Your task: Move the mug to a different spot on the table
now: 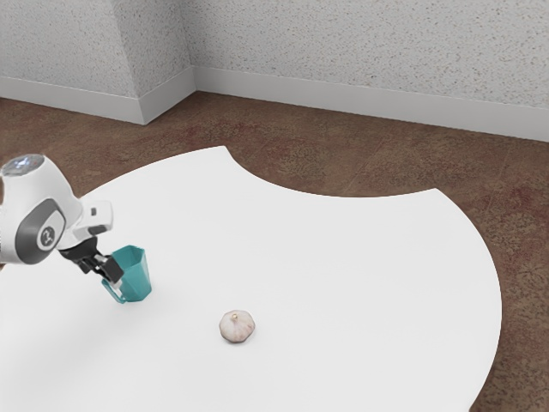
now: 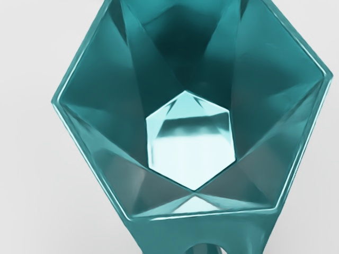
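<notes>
In the exterior view, the mug (image 1: 135, 273) is seen upright toward the exterior view's left of the table (image 1: 343, 283). The gripper (image 1: 103, 266) is set against its handle side, and whether it is closed cannot be told. In the wrist view, the mug's (image 2: 185, 143) open mouth is seen directly under the hand.

mug (image 1: 137, 273) on table (image 1: 343, 257) | garlic (image 1: 237, 326) before mug, apart | hand (image 1: 106, 268) perhaps at mug's rim

High side view; wrist close over mug (image 2: 188, 143)
</notes>
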`<action>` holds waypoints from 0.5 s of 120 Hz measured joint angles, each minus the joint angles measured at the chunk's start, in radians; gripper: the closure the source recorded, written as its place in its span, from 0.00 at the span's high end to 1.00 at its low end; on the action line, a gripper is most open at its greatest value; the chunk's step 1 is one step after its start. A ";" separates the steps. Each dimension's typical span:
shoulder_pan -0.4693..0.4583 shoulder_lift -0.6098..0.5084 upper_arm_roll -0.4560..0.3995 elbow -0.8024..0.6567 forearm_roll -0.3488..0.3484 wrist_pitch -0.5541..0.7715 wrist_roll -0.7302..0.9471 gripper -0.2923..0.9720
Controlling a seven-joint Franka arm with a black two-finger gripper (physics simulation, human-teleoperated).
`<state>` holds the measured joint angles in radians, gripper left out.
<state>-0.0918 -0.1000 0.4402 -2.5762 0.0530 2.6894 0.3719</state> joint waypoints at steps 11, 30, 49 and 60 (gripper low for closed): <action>-0.001 0.044 0.000 0.000 -0.021 0.027 0.022 0.76; -0.001 0.088 0.000 0.000 -0.044 0.080 0.055 0.76; -0.002 0.118 0.000 0.000 -0.060 0.123 0.080 0.76; -0.008 0.128 0.000 0.000 -0.068 0.137 0.092 0.75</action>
<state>-0.0998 0.0278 0.4403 -2.5759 -0.0152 2.8265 0.4638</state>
